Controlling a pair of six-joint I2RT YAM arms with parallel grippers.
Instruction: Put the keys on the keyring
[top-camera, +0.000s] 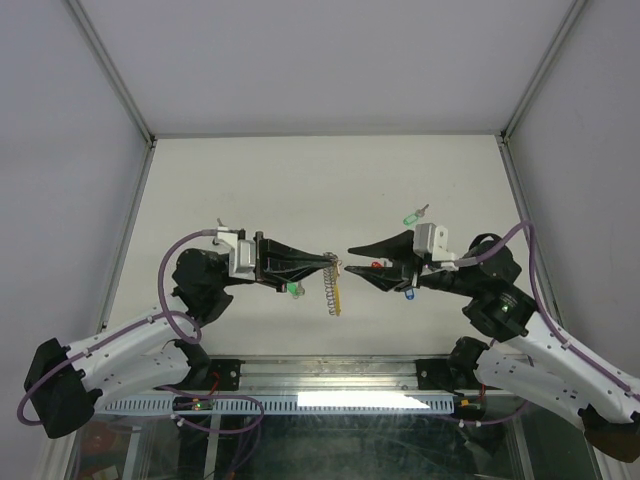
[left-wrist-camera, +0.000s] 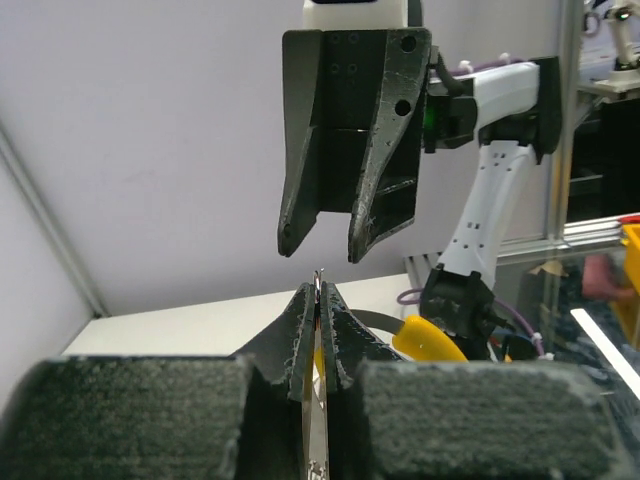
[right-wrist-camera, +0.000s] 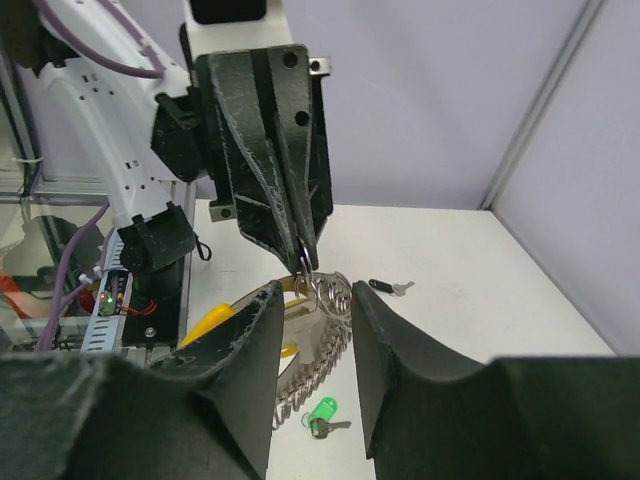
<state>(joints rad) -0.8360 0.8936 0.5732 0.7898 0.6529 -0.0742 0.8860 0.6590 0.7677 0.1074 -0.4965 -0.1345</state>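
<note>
Two grippers meet tip to tip over the middle of the table (top-camera: 300, 180), toward its near edge.

1. Left gripper (top-camera: 326, 262): fingers pinched flat on the top loop of the keyring (top-camera: 333, 290). The coil hangs free below, with the yellow segment (top-camera: 338, 303) lowest.
2. Right gripper (top-camera: 351, 259): fingers partly apart with nothing between them, just beside the ring.
3. Loose keys:
   - green-tagged key (top-camera: 294, 288), under the left gripper
   - red-tagged key (top-camera: 377, 265), beneath the right fingers
   - blue-tagged key (top-camera: 408, 297), closer to the near edge
   - second green-tagged key (top-camera: 410, 217), toward the far right corner
   - black-tagged key (right-wrist-camera: 385, 287), seen from the right wrist only

No key is on the ring yet.

Handling note, my judgement: I would hold the left pinch steady and take the red key by its tag, leaving the hole clear. I would then bring it square to the ring's open end, slowly, since the hanging coil could swing.
</note>
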